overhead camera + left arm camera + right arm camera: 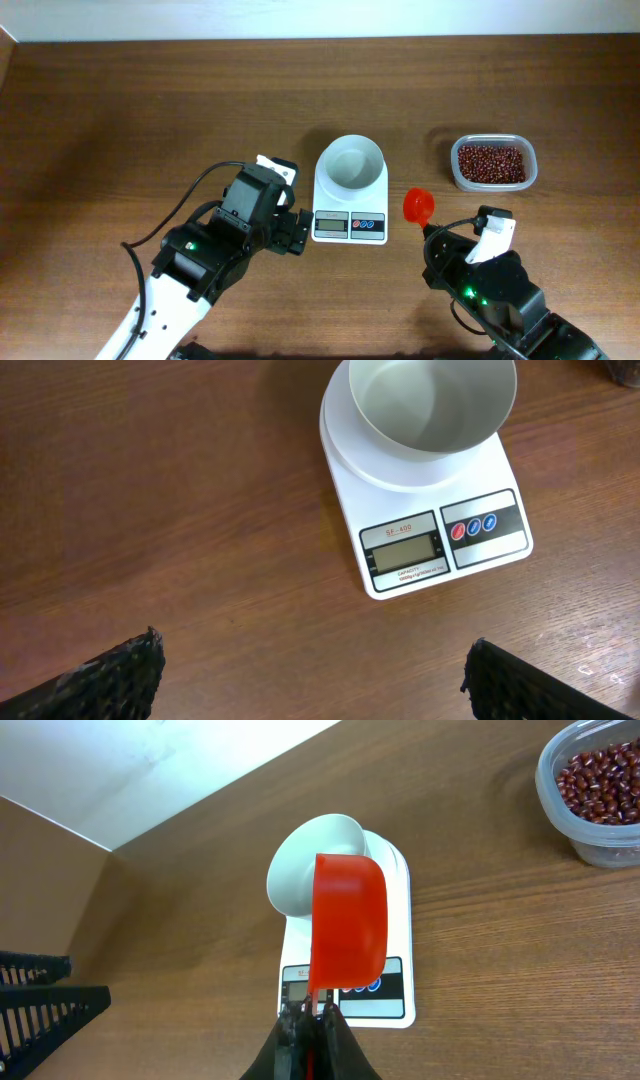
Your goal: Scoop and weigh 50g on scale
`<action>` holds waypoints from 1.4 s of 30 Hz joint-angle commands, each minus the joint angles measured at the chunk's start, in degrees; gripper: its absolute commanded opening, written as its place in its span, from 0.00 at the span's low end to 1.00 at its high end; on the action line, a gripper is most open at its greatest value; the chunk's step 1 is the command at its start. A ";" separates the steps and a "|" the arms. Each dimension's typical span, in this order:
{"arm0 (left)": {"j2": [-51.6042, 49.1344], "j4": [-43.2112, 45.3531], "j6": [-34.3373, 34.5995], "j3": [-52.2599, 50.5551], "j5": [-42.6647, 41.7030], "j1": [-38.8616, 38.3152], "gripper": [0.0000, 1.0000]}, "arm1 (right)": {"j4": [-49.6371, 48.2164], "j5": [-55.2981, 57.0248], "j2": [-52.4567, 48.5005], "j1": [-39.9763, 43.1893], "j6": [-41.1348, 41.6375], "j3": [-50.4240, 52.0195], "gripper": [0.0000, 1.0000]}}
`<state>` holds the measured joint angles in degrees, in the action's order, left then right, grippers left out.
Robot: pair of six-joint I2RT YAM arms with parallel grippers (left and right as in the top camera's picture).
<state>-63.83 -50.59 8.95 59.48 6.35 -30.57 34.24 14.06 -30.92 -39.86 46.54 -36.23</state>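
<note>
The white scale (349, 226) sits mid-table with an empty white bowl (351, 165) on its platform. Dark red-brown beans (491, 162) fill a clear tub to the right. My right gripper (432, 236) is shut on the handle of an orange-red scoop (418, 206), held just right of the scale. In the right wrist view the scoop (350, 925) is tilted on its side in front of the bowl (300, 870), above the gripper (312, 1015). My left gripper (315, 675) stands wide open over bare wood, left of the scale (440, 540).
The clear plastic tub (532, 166) stands at the right, about a hand's width from the scale. The table's far edge meets a white wall (320, 18). The left gripper's black fingers (40, 1005) show at the lower left of the right wrist view.
</note>
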 commanded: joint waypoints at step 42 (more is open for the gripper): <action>0.74 -0.11 -0.92 1.31 -0.59 0.35 0.99 | -3.39 13.57 0.20 -0.26 -6.58 -0.85 0.04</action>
<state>-63.83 -50.76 8.95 59.48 6.33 -30.57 30.79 26.57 -30.94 -39.86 41.54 -36.23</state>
